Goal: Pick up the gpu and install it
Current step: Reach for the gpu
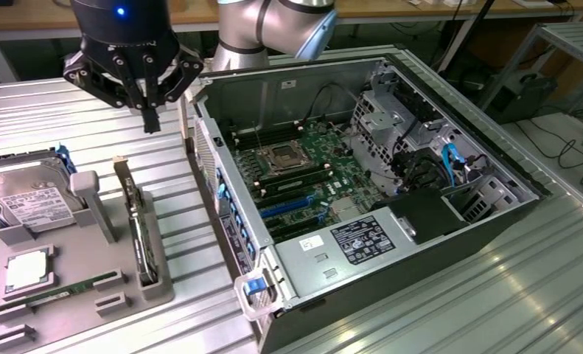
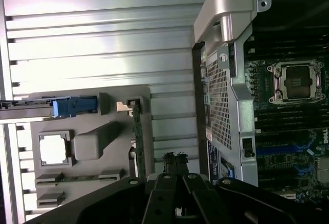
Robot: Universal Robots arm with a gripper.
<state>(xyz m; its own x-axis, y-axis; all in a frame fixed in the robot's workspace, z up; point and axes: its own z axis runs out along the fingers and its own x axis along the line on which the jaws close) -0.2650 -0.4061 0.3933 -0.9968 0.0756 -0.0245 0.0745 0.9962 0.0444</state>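
GPU: in the exterior view you see a thin dark slab standing edge-on in the grey holder on the bench, beside the open case. The fingers hover near it, pressed together, empty. In the wrist view the GPU shows you a narrow green edge.

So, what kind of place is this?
Probably a robotics lab or computer-assembly workbench: an open computer case lies on a ribbed metal table, and a grey holder beside it keeps parts, among them the gpu standing on edge.
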